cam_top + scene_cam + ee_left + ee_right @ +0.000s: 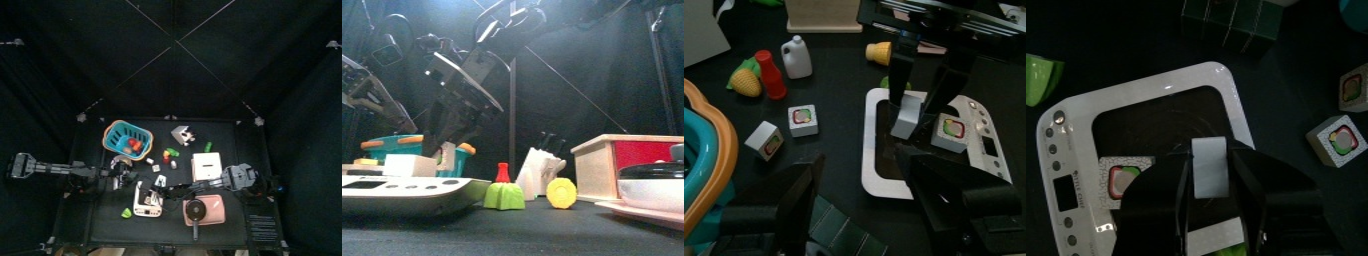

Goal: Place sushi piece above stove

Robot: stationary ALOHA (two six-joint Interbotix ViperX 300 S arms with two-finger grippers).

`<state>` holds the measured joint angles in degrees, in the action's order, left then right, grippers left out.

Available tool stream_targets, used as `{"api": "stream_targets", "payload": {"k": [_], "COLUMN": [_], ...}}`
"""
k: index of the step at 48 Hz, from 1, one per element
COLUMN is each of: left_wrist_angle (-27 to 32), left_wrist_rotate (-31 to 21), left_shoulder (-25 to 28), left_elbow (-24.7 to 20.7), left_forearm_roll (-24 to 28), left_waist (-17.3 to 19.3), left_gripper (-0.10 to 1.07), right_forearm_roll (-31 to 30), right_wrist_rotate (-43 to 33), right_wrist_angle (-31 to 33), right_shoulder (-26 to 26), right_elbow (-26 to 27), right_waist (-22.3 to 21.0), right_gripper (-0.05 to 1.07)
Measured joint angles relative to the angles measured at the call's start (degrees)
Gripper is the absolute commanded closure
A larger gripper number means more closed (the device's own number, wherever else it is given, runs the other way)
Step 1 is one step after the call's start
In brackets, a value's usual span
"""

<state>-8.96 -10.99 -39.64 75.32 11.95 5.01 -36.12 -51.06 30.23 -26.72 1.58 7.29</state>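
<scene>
- A sushi piece (1122, 181) is held between both fingers of the right gripper (927, 122), over the black plate.
- Left gripper (871, 200) hangs wide open, empty, between basket (731, 150) and stove.
- Two other sushi blocks (804, 120) sit beside the stove, bare tabletop around them.
</scene>
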Motion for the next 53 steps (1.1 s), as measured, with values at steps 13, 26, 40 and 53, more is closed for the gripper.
{"api": "stream_targets", "payload": {"k": [13, 26, 40, 53], "left_wrist_angle": [0.00, 0.00, 0.00, 0.00], "left_wrist_rotate": [0.00, 0.00, 0.00, 0.00], "left_shoulder": [-0.09, -0.09, -0.09, -0.09], "left_elbow": [0.00, 0.00, -0.09, -0.09], "left_forearm_roll": [0.00, 0.00, 0.00, 0.09], "left_waist": [0.00, 0.00, 0.00, 0.00], "left_gripper": [0.05, 0.05, 0.05, 0.05], "right_forearm_roll": [0.00, -2.55, -4.04, -3.69], "right_wrist_rotate": [0.00, -0.35, -0.44, -0.62], "right_wrist_angle": [0.26, 0.35, -0.62, -2.81], "right_shoulder": [2.81, 3.43, 2.99, 0.18], "right_elbow": [-1.05, -1.76, -1.67, -1.76], "right_waist": [-3.60, -11.16, -16.96, -17.84], "right_gripper": [0.50, 0.50, 0.49, 0.41]}}
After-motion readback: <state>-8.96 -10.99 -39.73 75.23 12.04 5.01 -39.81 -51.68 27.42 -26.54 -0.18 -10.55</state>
